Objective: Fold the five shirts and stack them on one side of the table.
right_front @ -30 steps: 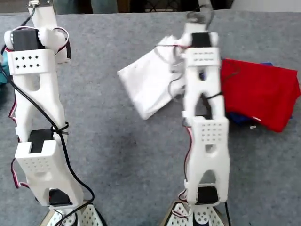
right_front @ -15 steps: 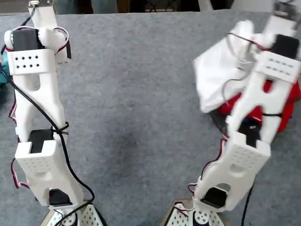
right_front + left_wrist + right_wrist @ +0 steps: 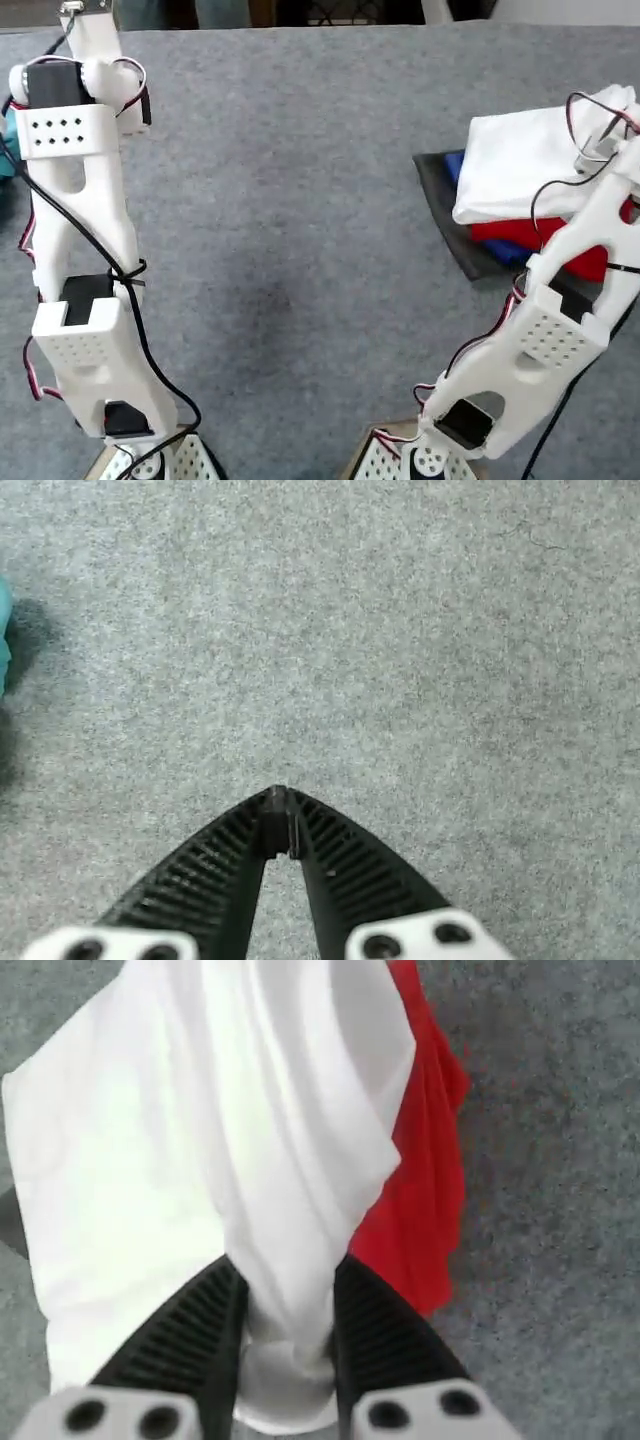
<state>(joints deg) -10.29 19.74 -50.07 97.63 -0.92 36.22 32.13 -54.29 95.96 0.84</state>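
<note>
A folded white shirt (image 3: 520,165) lies on top of a stack at the right side of the table, over a red shirt (image 3: 530,232), a blue shirt (image 3: 457,165) and a black shirt (image 3: 445,215). My right gripper (image 3: 288,1270) is shut on a bunched edge of the white shirt (image 3: 200,1110), with the red shirt (image 3: 420,1200) showing beneath. The right arm (image 3: 560,310) leans over the stack's near right corner. My left gripper (image 3: 279,805) is shut on nothing, above bare grey cloth at the far left.
The grey table cloth (image 3: 300,200) is bare between the two arms. A teal item (image 3: 5,150) peeks in at the left edge beside the left arm (image 3: 70,130). The stack sits close to the table's right edge.
My right arm swung from the table's middle to the right, carrying the white shirt, which now rests on the red shirt. The left arm stayed still.
</note>
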